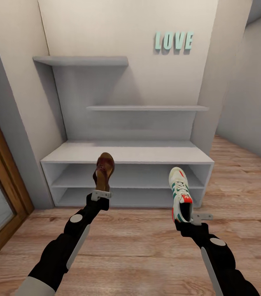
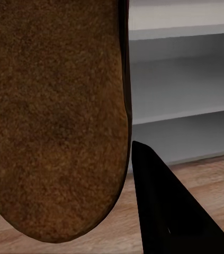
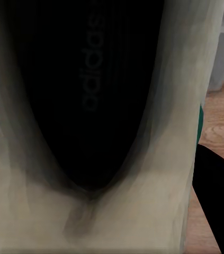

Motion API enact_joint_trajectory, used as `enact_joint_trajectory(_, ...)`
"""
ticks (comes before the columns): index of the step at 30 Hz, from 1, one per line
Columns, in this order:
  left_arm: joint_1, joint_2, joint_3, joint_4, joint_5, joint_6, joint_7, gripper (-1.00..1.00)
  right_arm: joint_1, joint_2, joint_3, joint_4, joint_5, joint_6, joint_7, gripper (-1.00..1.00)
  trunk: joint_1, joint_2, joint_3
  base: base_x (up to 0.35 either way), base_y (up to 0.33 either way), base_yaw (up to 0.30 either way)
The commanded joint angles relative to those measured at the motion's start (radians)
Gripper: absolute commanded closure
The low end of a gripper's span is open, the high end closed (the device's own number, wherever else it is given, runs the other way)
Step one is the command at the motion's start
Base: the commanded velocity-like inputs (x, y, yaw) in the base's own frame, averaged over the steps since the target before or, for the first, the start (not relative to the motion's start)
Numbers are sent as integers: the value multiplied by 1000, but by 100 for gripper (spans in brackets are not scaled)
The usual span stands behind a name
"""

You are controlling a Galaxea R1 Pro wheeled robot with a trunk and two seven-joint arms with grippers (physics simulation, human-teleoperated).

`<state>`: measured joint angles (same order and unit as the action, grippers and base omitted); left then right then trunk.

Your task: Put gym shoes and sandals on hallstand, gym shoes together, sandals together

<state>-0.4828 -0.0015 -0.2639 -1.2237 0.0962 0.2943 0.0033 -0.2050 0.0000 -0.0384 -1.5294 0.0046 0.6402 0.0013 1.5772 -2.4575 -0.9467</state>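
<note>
Robot stands facing the shoe rack (image 1: 126, 154), both arms raised w/ a load each. Left claw (image 1: 101, 193) is clamped on a brown sandal (image 1: 104, 170) at its heel end, toe pointing up, held in the air just in front of the rack's tabletop edge. From the left wrist camera the sandal's sole (image 2: 56, 116) sits right against a dark finger (image 2: 170, 211), rack shelves behind. Right claw (image 1: 188, 220) grips a white sneaker (image 1: 180, 193) by the heel, toe up, hanging in front of the rack's right-hand shelf openings; from the right wrist camera the sneaker's dark insole (image 3: 85, 90) is very close up.

Step in hand, I'd say: carry phase done, placing about to start. The rack looks bare, so no pair mates on it yet. Next move probably calls for reaching fwd and tipping each shoe flat onto the tabletop or a shelf, leaving room beside each for its partner.

Room: tabletop is wide and open, w/ a floating shelf (image 1: 147, 108) well above it. Shelf openings are lower and tighter, so upright shoes would prob. catch the tabletop's front edge. Wood floor (image 1: 138, 246) in front of the rack is open; a door frame (image 1: 7, 172) stands close to the rack's left end.
</note>
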Motion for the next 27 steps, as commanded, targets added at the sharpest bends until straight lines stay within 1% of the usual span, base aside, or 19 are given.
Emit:
enact_joint_trajectory(1,0,0,0,-1,6,6,-2,100,-1,0,0,-2,0,6,0,100,0,0,-1,0,136,-2)
enact_joint_trajectory(11,0,0,0,-1,7,6,-2,100,-1,0,0,-2,0,6,0,100,0,0,-1,0,21,3)
enact_joint_trajectory(16,0,0,0,-1,7,5,-2,100,-1,0,0,-2,0,6,0,100,0,0,-1,0,1,165)
enact_joint_trajectory(21,0,0,0,1,7,3,-2,100,0,0,-1,-2,0,6,0,100,0,0,-1,0,0,25)
enact_joint_trajectory(23,-2,-10,3,92,12,6,0,100,-1,-1,-1,-2,1,7,0,100,0,0,-1,0,0,0)
enact_joint_trajectory(25,-8,-37,6,211,12,11,1,100,-1,-1,-1,-2,0,10,0,100,0,0,-1,0,0,0)
enact_joint_trajectory(27,-28,-67,8,296,10,49,5,100,-1,-1,-1,-2,0,11,0,100,0,0,-1,0,0,0)
